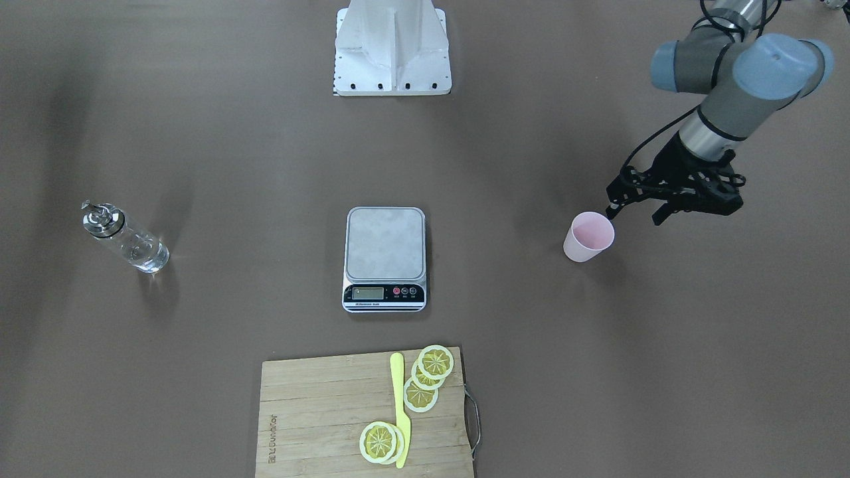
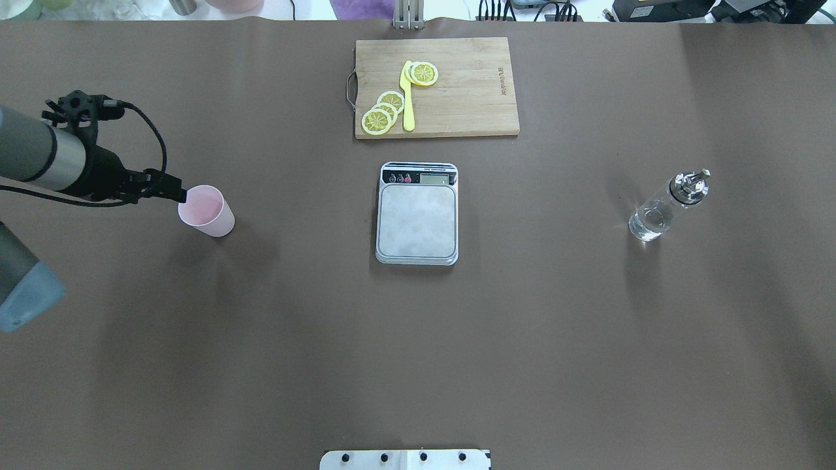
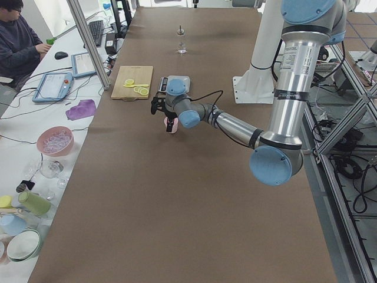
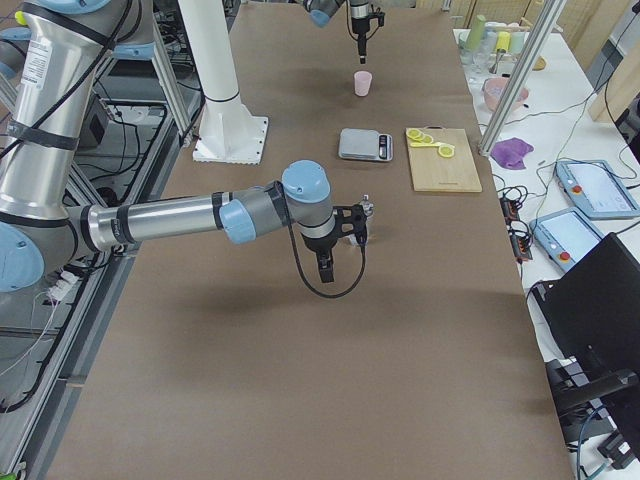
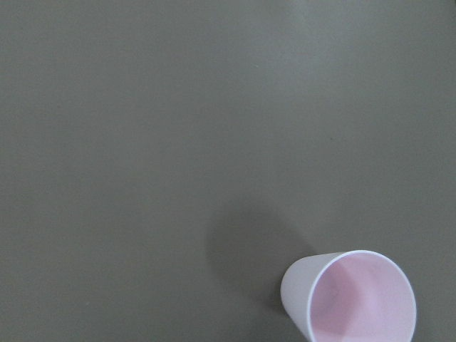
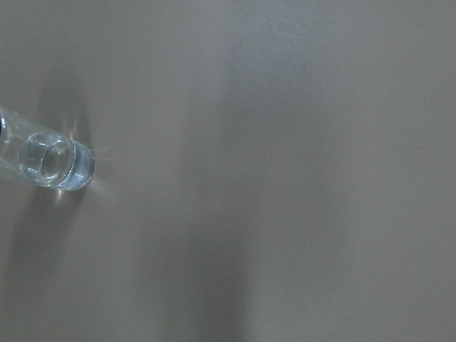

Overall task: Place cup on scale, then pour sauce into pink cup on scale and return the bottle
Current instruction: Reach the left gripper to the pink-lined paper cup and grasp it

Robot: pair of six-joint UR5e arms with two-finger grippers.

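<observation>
Brown tabletop, from overhead: the pale pink cup (image 2: 208, 212) stands upright and empty at 9 o'clock of the scale (image 2: 417, 219), well apart from it. The silver-capped glass bottle (image 2: 659, 212), holding clear sauce (image 2: 645, 226), stands at 3 o'clock. The left gripper (image 1: 633, 214) hangs fingers-down and parted, gripping nothing, one tip by the cup's rim. The right gripper (image 4: 352, 222) sits beside the bottle; it is open and holds nothing. Lemon slices (image 2: 385, 111) lie on a cutting board (image 2: 470, 91) at 12 o'clock.
</observation>
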